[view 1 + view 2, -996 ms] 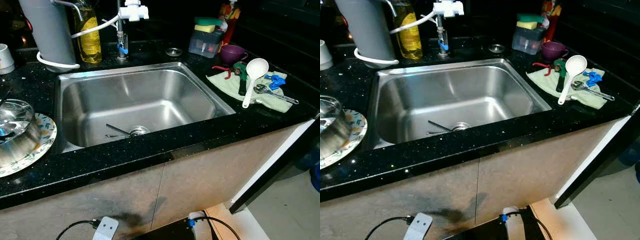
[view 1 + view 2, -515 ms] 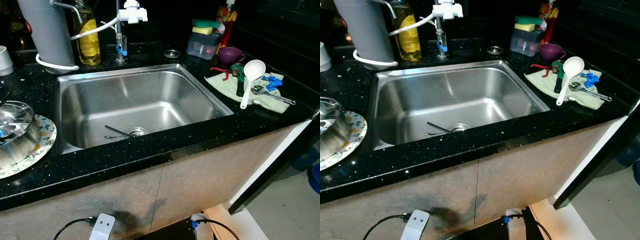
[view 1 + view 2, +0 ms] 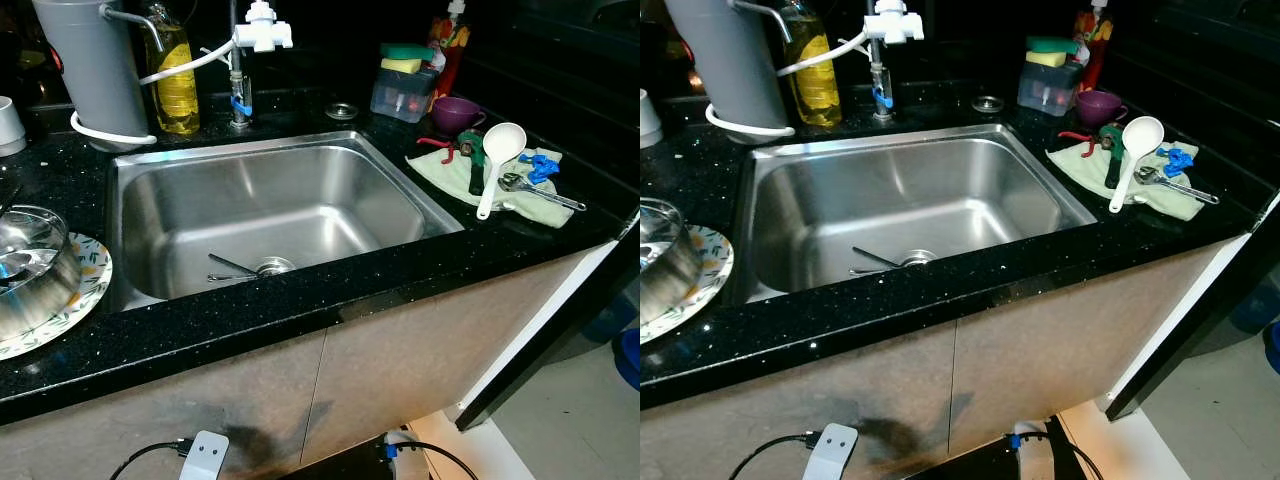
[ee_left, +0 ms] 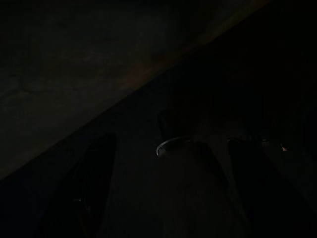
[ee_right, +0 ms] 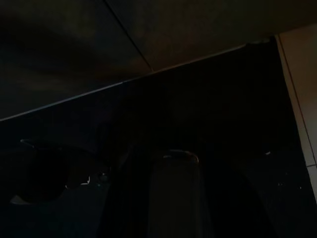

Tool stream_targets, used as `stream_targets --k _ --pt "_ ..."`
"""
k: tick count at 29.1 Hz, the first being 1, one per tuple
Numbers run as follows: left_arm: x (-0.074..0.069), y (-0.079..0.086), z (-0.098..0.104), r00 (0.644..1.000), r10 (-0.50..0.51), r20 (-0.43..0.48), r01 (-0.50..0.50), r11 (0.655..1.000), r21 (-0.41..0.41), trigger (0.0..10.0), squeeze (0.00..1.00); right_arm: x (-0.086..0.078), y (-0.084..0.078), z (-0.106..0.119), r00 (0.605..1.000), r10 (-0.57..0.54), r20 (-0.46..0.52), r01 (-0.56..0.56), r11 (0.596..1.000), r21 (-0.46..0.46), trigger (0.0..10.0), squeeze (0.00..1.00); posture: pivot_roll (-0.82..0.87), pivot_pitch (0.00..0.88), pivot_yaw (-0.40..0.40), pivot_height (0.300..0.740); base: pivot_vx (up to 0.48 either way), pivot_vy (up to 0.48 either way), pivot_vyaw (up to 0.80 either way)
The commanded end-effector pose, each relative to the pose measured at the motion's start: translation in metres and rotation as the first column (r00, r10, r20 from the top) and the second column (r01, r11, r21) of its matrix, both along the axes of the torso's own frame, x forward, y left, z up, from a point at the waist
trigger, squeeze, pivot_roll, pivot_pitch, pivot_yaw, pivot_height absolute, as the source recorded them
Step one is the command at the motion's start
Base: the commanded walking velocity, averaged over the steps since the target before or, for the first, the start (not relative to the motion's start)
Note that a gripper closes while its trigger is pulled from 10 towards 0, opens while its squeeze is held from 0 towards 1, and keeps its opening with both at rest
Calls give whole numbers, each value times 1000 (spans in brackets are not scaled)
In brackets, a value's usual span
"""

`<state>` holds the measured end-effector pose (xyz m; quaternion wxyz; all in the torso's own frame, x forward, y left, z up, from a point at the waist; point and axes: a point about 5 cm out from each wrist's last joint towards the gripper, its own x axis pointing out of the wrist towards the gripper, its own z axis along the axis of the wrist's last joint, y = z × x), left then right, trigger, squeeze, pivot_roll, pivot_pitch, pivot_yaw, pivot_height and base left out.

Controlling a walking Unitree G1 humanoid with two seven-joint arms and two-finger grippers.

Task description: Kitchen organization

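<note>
White ladle [image 3: 497, 160], on the green cloth [image 3: 490, 180] at tabletop's right edge: likely light, rigid; grip mid-handle; hand state indeterminable for both.

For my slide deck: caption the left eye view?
Steel sink holding cutlery, white ladle on green cloth alongside.
</note>
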<state>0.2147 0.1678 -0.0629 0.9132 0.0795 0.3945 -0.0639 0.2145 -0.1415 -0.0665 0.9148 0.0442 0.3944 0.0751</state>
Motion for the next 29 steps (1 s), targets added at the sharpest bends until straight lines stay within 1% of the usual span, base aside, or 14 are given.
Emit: stream_targets --k 1,7,21,29 --pt "-7 -1 -5 1000 -2 -30 2 1000 0 10000 0 -4 -1 -3 1000 -8 -13 8 1000 -5 10000 0 -50 131 -39 740 0 0 0" --pt "-8 0 -7 999 -7 -37 7 1000 -3 10000 0 -5 -1 -3 1000 -8 -14 8 1000 -11 10000 0 -53 125 -40 740 0 0 0" --pt "-8 1 -7 999 11 -32 -12 1000 -11 10000 0 -6 -2 -4 1000 1 -17 -1 1000 -17 10000 0 -55 114 -44 740 -268 0 0" --pt "-2 0 -4 1000 9 -17 -10 1000 -19 10000 0 -6 -3 -4 1000 7 -17 -8 1000 -22 10000 0 -57 111 -45 740 -230 0 0"
